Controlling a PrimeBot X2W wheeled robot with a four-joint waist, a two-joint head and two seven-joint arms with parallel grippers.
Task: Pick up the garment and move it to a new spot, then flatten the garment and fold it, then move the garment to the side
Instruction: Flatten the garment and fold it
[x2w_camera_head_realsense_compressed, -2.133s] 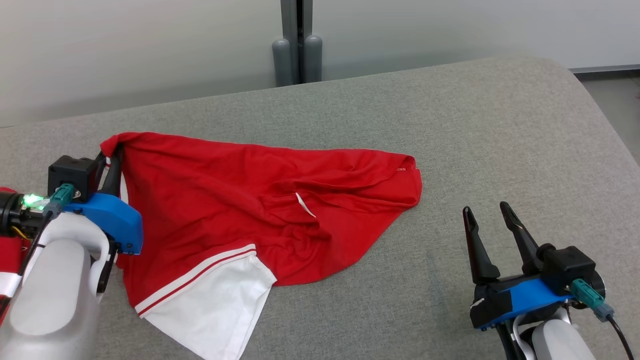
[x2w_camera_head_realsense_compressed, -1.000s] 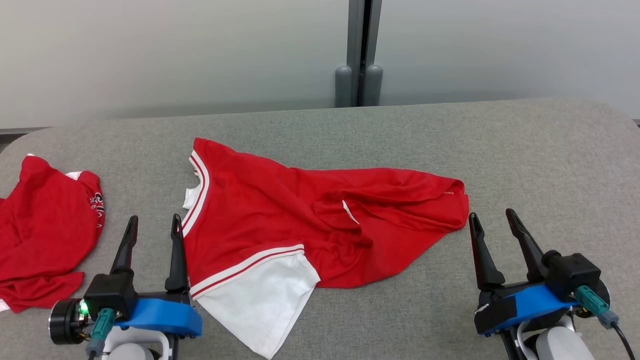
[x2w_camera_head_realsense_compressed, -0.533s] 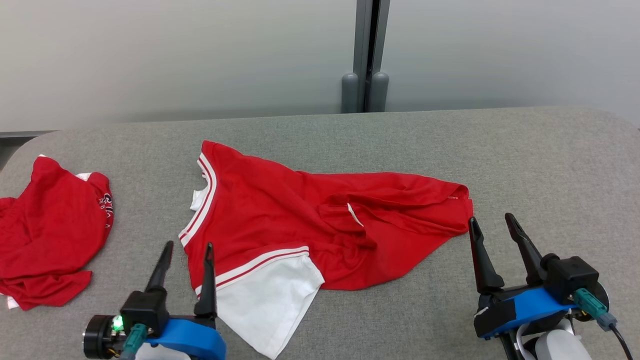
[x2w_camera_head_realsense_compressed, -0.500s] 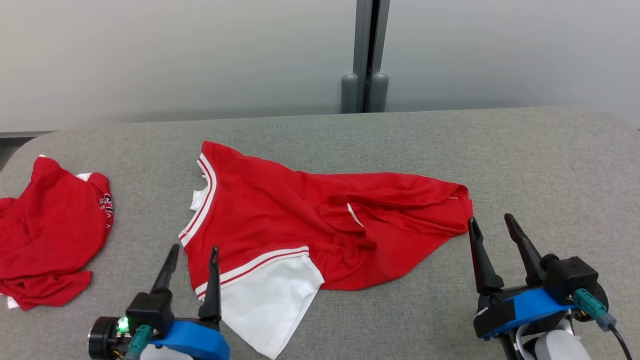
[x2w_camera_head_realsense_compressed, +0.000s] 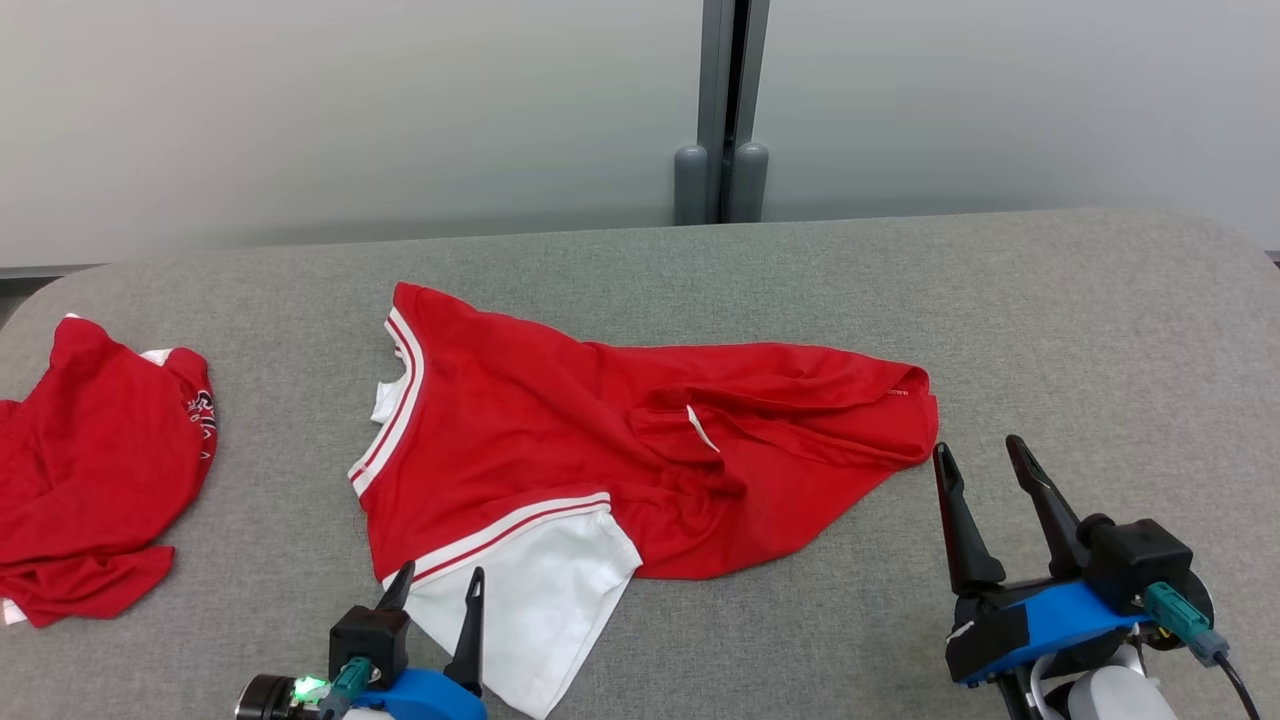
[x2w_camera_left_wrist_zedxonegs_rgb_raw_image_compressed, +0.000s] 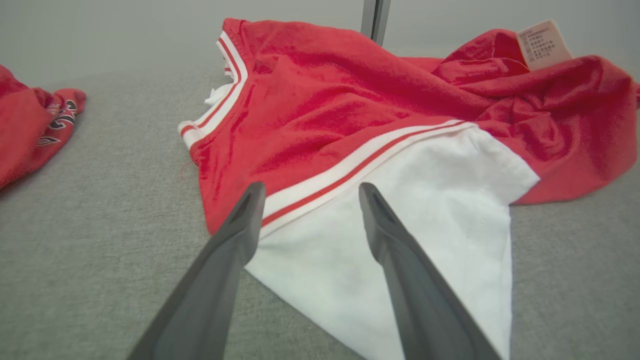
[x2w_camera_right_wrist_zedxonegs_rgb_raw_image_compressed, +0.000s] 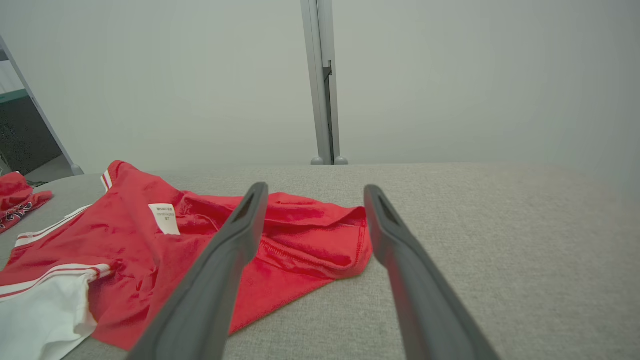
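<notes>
Head view: the red jersey (x2w_camera_head_realsense_compressed: 560, 430) lies crumpled and unfolded at the centre of the grey fabric-covered worktop (x2w_camera_head_realsense_compressed: 1080, 320). Its striped neckline points to 10 o'clock, its hem end to 3 o'clock, and its white sleeve (x2w_camera_head_realsense_compressed: 530, 610) to 6 o'clock. A second red garment (x2w_camera_head_realsense_compressed: 90, 450) lies bunched at 9 o'clock, well apart from the jersey. A grey post (x2w_camera_head_realsense_compressed: 722, 100) stands at 12 o'clock against the pale wall (x2w_camera_head_realsense_compressed: 300, 120).

Left tool (x2w_camera_head_realsense_compressed: 440, 585): positioned at 7 o'clock, fingers spread wide, holding nothing. One finger overlaps the near edge of the white sleeve. In the left wrist view the two fingers (x2w_camera_left_wrist_zedxonegs_rgb_raw_image_compressed: 235, 235) straddle the red-and-white striped band (x2w_camera_left_wrist_zedxonegs_rgb_raw_image_compressed: 350, 167) where it meets the sleeve. Contact with the cloth cannot be determined. A care label (x2w_camera_left_wrist_zedxonegs_rgb_raw_image_compressed: 544, 42) stands up from the folds at 1 o'clock.

Right tool (x2w_camera_head_realsense_compressed: 976, 447): positioned at 4 o'clock, fingers spread wide, holding nothing. Its tips sit just beside the hem corner of the jersey. In the right wrist view the hem lies between and behind the fingers.
</notes>
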